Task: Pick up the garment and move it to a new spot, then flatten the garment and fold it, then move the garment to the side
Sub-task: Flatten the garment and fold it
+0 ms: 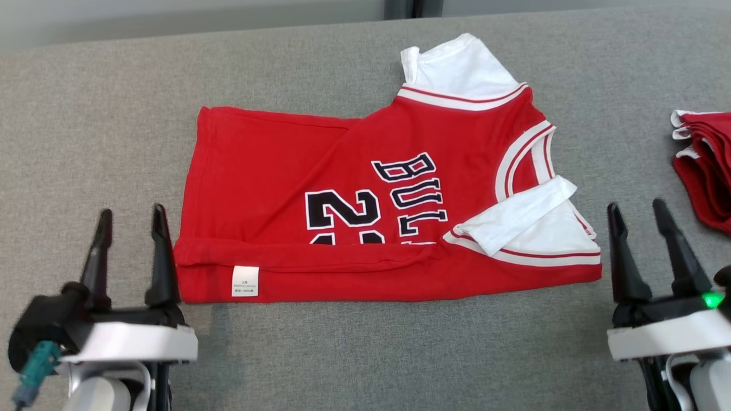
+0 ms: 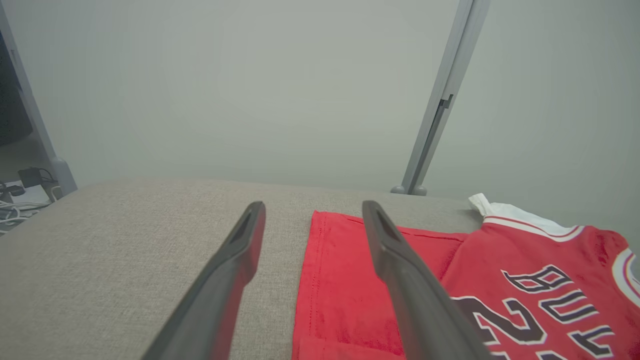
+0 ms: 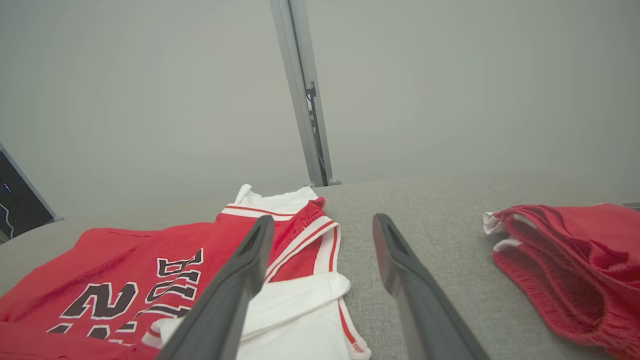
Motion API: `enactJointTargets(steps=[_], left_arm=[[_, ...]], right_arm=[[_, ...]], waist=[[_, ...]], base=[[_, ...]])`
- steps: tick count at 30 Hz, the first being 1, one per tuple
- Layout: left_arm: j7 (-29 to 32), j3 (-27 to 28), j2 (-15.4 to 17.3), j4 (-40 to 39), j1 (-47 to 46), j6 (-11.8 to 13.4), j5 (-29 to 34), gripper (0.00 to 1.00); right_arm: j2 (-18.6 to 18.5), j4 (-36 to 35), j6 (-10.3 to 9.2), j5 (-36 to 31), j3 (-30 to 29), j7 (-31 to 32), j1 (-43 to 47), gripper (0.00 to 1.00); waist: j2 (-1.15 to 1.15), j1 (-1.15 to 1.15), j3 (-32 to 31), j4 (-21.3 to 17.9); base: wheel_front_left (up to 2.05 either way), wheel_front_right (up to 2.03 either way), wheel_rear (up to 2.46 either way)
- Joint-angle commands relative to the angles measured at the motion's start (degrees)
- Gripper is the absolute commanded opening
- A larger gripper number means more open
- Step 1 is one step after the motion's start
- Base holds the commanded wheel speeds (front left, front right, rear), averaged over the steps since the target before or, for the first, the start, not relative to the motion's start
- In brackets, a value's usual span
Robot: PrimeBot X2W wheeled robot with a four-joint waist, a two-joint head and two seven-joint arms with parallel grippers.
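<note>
The garment (image 1: 365, 205) is a red basketball jersey with white sleeves and black lettering, lying on the grey table with its near long edge folded up over the front. A white care label shows on that fold. My left gripper (image 1: 132, 220) stands open just left of the jersey's hem corner, touching nothing. My right gripper (image 1: 637, 211) is open just right of the jersey's sleeve end. In the left wrist view the open left gripper (image 2: 312, 212) points past the garment (image 2: 350, 280). The right wrist view has the open right gripper (image 3: 325, 225) beside the garment (image 3: 150, 270).
A second pile of red and white clothing (image 1: 705, 165) lies at the table's right edge, also seen as the pile (image 3: 575, 265) in the right wrist view. Bare grey table (image 1: 365, 354) runs along the front. A grey post (image 2: 435, 115) stands behind the table.
</note>
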Motion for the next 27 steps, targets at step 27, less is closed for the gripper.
enactJointTargets(steps=[27], left_arm=[[-0.1, 0.5, -4.1, 9.8, 5.3, -6.9, 4.9, 1.0]], right_arm=[[0.8, 2.9, 0.01, -2.7, -0.1, 0.1, 5.9, 1.0]], waist=[[0.0, 0.0, -4.3, 0.2]], base=[[0.0, 0.0, 0.0]])
